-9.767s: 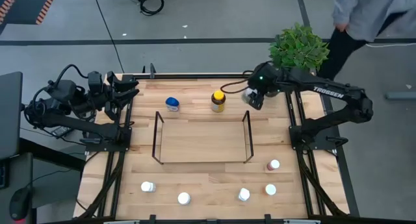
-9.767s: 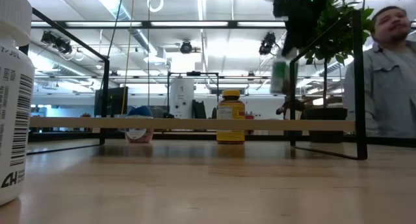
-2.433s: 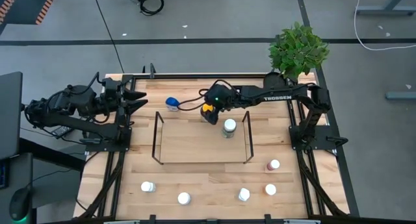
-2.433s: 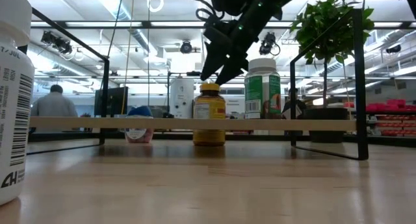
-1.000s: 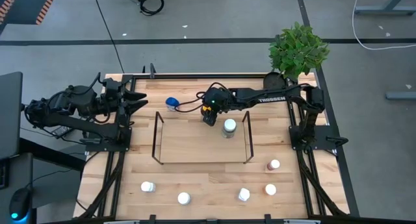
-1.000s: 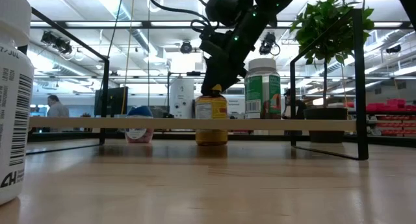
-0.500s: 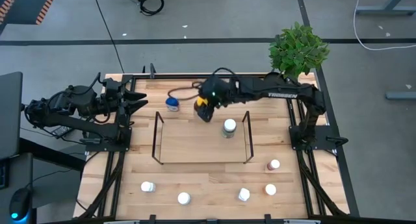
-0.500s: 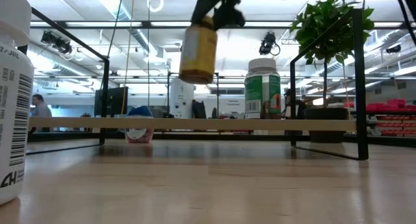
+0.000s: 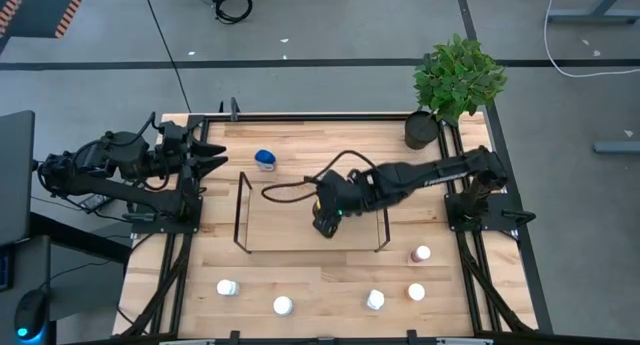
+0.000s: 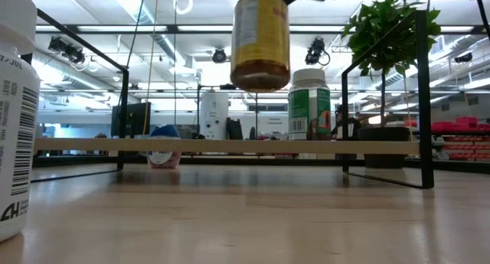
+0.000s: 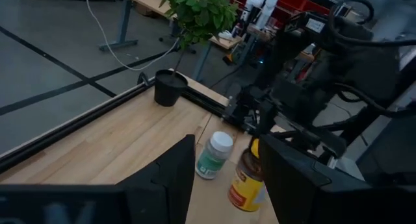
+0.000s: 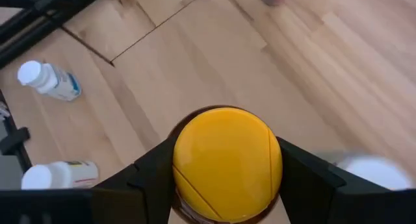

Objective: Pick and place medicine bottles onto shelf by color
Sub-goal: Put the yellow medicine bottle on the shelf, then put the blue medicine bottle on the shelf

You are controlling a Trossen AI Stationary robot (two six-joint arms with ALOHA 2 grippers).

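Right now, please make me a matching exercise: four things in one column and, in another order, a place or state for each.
1. amber bottle
2. blue-capped bottle
3. plant pot
4. left gripper

A. far right table corner
B. waiting at the table's left edge
C. held in the air by the right gripper
D. standing behind the shelf

Pairs: 1-C, 2-D, 3-A, 4-B

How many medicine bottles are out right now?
8: five bottles near the front edge, blue-capped one behind the shelf, green-labelled one on it, amber one in the right gripper. Others may be hidden.
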